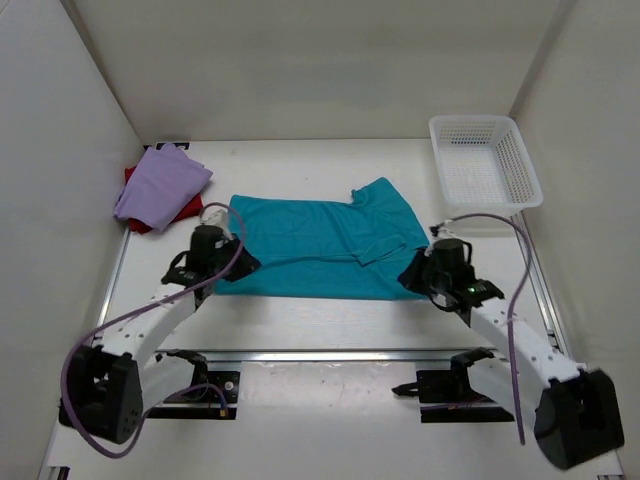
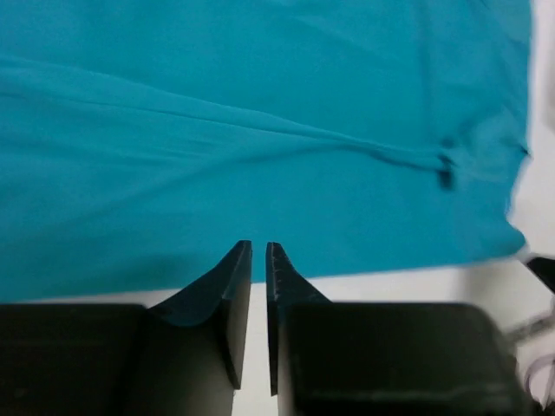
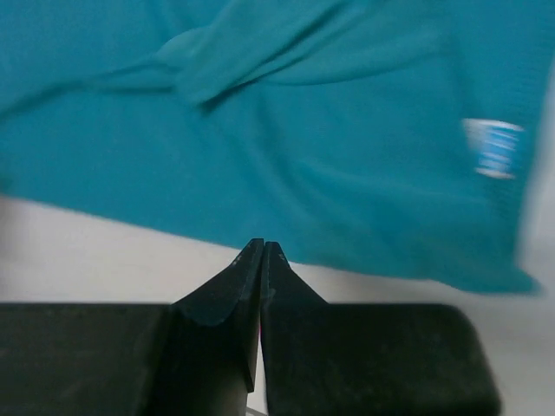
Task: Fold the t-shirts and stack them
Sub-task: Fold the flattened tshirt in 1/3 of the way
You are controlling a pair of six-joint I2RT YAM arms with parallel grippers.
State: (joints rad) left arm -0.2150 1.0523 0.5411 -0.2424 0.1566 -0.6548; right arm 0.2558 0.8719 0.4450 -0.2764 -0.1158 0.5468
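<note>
Centre of the white tabletop (image 1: 320,322): one teal blue cloth t-shirt (image 1: 310,250), spread flat with a creased fold toward its right end. The left gripper (image 2: 259,253) sits at its near-left edge, fingers a narrow slit apart and holding nothing, and the right gripper (image 3: 263,251) at its near-right edge, fingers pressed together, no cloth visibly caught. Far left: one folded lavender purple cloth t-shirt (image 1: 160,185) lying on a dark red cloth t-shirt (image 1: 188,208); far right: one white plastic mesh basket (image 1: 524,172).

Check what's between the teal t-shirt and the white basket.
Only bare table, seen in the top view. The teal t-shirt and white basket lie apart; the right arm's cable arcs just nearer than that gap.
</note>
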